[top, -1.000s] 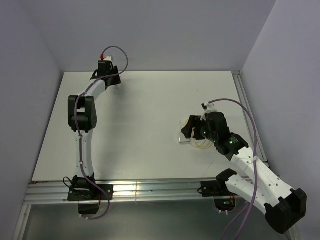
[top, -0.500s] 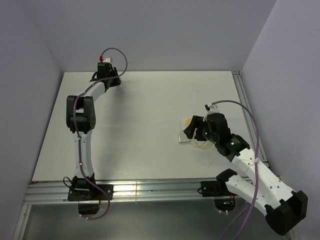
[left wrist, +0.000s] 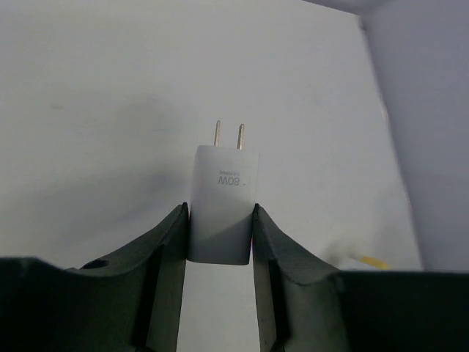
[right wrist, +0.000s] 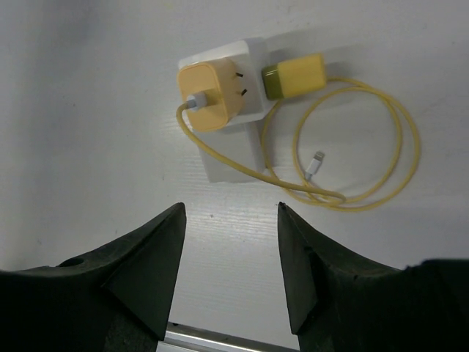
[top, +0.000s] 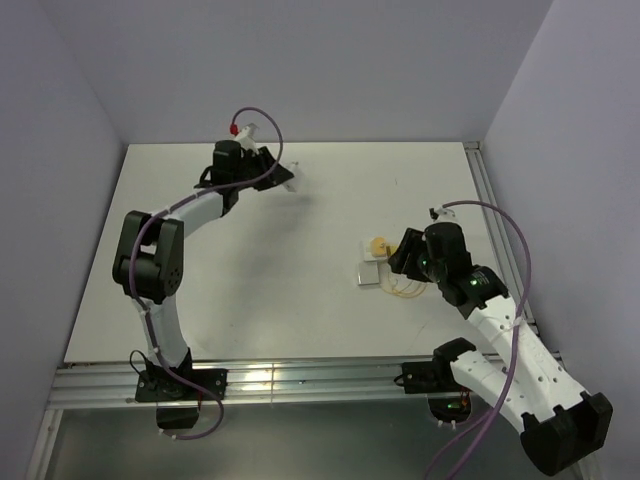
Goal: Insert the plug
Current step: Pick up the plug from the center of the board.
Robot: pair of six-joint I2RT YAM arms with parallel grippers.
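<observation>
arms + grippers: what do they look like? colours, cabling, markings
Left arm and right arm: white links, black joints, each with a purple cable. Red tip on the left cable, green lights on the right arm. Left gripper and right gripper: matte black wedge fingers.

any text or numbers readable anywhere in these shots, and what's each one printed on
"80W": on the face of the white two-prong wall plug held in the left gripper; it reads upside down in the left wrist view.
A smaller line beside it on the same plug: too small to read.
No readable marking on the yellow cube charger or the white socket block in the right wrist view.
</observation>
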